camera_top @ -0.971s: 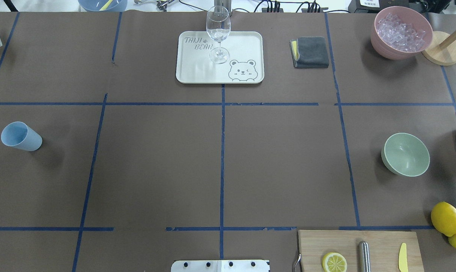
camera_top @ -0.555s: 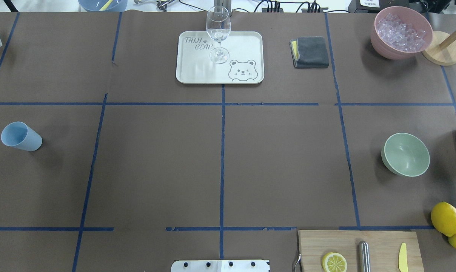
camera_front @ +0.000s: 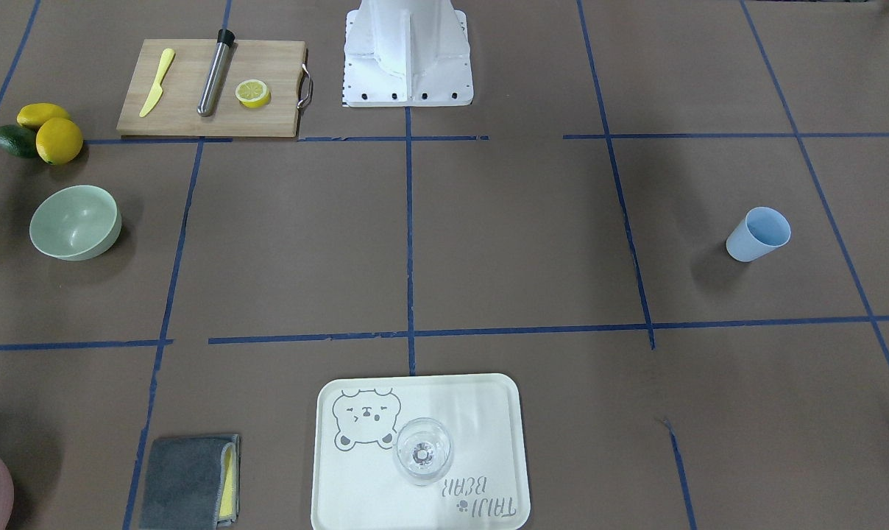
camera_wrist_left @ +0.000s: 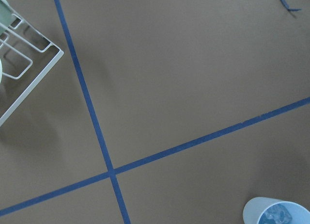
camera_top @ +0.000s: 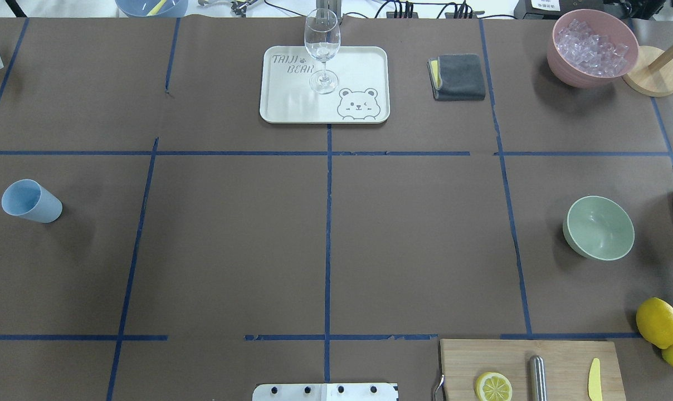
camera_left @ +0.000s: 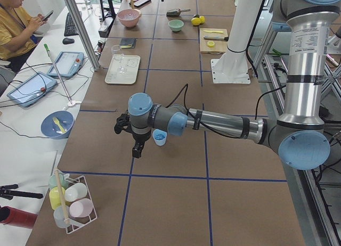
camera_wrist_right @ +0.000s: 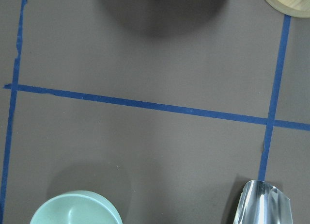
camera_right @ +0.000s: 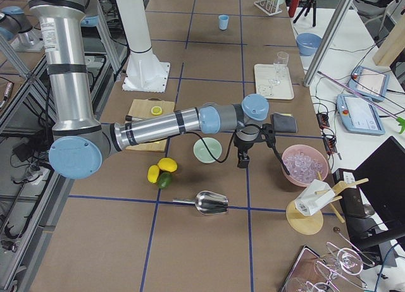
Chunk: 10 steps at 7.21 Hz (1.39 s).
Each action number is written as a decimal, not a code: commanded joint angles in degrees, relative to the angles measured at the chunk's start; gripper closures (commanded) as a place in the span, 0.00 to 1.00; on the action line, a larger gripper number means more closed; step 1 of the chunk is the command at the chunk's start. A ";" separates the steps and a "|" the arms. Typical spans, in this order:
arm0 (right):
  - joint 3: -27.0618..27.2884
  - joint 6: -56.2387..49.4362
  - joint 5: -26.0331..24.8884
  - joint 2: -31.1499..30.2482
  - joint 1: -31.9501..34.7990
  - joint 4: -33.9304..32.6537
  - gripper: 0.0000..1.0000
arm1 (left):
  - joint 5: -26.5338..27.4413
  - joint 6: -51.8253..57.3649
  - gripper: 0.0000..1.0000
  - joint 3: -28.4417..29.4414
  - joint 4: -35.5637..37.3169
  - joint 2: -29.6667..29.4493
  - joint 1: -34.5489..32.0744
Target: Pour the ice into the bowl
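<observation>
Small clear ice cubes (camera_top: 591,47) sit heaped in a round pink bowl (camera_top: 559,62) on the tabletop (camera_top: 425,234) beyond the empty, round, pale sage-green bowl (camera_top: 598,228), and the right claw (camera_right: 242,159), wide open, hangs between the two, on the nearer arm.

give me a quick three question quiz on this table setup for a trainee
1. True or false: the sage-green bowl is empty.
2. The ice lies in: A the pink bowl, B the wine glass, C the tray.
3. Which tool shows near the sage-green bowl in the right wrist view?
Key: 1 true; 2 A; 3 the metal scoop.
</observation>
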 commanded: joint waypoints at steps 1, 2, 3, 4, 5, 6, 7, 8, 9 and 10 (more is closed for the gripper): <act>2.21 1.69 -0.05 -0.89 -2.50 0.03 0.00 | -0.02 0.05 0.00 -0.37 1.65 0.65 -0.05; 3.79 2.82 0.03 -2.29 -3.21 0.03 0.00 | -0.11 0.05 0.00 -0.54 1.65 0.65 -0.05; 6.68 5.79 -0.23 -5.44 -5.05 2.98 0.00 | -0.11 0.05 0.00 -0.54 1.47 0.65 0.03; 6.45 12.18 -1.62 -12.17 -9.07 18.41 0.00 | -0.11 0.05 0.00 -1.24 1.38 0.56 0.12; 6.27 28.34 -11.21 -17.02 -18.42 37.80 0.00 | -0.11 0.05 0.00 -1.59 1.30 0.56 0.21; 5.14 36.50 -18.18 -19.16 -26.26 45.21 0.00 | -0.02 0.05 0.00 -1.60 1.03 0.56 0.30; 3.73 36.76 -19.29 -19.18 -27.47 46.16 0.00 | -0.11 0.05 0.00 -1.60 0.94 0.39 0.30; 2.50 37.28 -19.21 -19.27 -27.83 46.34 0.00 | -0.11 0.05 0.00 -1.68 0.94 0.39 0.30; 0.58 37.29 -19.21 -19.18 -27.83 46.87 0.13 | -0.11 0.05 0.00 -1.69 0.94 0.39 0.30; -0.31 37.38 -19.30 -19.18 -27.83 46.96 0.34 | -0.11 0.05 0.00 -2.12 0.94 0.39 0.30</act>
